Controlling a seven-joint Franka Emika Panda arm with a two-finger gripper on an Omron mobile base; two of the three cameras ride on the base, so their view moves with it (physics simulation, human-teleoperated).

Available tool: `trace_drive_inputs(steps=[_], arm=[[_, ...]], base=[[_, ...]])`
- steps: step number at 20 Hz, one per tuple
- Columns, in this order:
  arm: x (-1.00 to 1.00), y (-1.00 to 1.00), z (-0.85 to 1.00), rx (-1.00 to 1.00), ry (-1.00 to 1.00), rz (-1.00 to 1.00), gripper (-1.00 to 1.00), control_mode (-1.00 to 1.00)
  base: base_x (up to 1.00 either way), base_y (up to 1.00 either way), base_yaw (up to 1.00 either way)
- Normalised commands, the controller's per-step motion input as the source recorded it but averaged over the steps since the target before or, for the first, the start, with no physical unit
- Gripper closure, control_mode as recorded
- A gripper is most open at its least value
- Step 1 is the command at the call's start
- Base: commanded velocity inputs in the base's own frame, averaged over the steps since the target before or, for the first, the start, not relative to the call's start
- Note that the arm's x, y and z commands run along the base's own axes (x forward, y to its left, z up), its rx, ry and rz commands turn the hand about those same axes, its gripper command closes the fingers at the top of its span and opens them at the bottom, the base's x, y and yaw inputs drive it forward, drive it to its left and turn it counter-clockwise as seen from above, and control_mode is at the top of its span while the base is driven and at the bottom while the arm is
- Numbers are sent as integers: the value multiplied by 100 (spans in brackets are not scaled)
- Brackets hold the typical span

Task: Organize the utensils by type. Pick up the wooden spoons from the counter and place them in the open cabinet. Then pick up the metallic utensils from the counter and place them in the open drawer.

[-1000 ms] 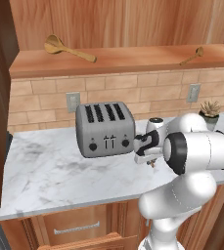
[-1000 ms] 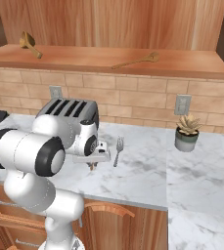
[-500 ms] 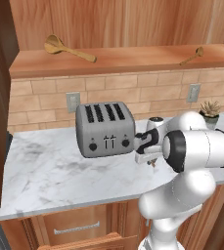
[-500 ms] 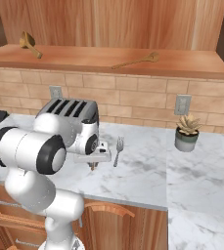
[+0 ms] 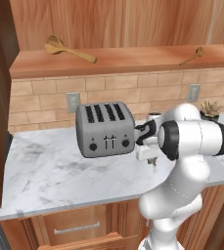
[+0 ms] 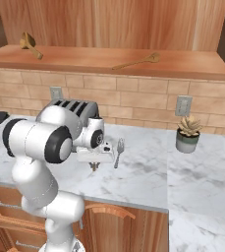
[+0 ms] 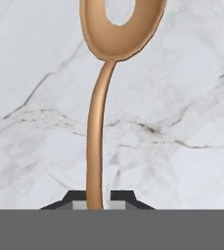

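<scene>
Already clenched on the handle end of the small coppery spoon (image 7: pixel 96 146), claw (image 7: pixel 98 200) low over the desk (image 7: pixel 182 97), long axis running straight ahead from the fingertips, bowl farthest out.

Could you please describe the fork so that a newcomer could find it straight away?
On the marble counter, look right of the grey toaster, beside the claw. The fork lies flat there, slim and silver-grey, unlike the coppery spoon the claw grips.
</scene>
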Motion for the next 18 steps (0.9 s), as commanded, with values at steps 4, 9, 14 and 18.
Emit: trace_drive_inputs(steps=[4, 9, 14, 18], arm=[[-7, -15, -75, -3, 0, 0, 100, -100], [-35, -20, -36, 0, -20, 4, 100, -100], [-63, -6, 0, 0, -38, 9, 100, -100], [-56, -2, 8, 0, -37, 11, 100, -100]], base=[[0, 0, 0], [0, 0, 0], [0, 0, 0], [0, 0, 0]])
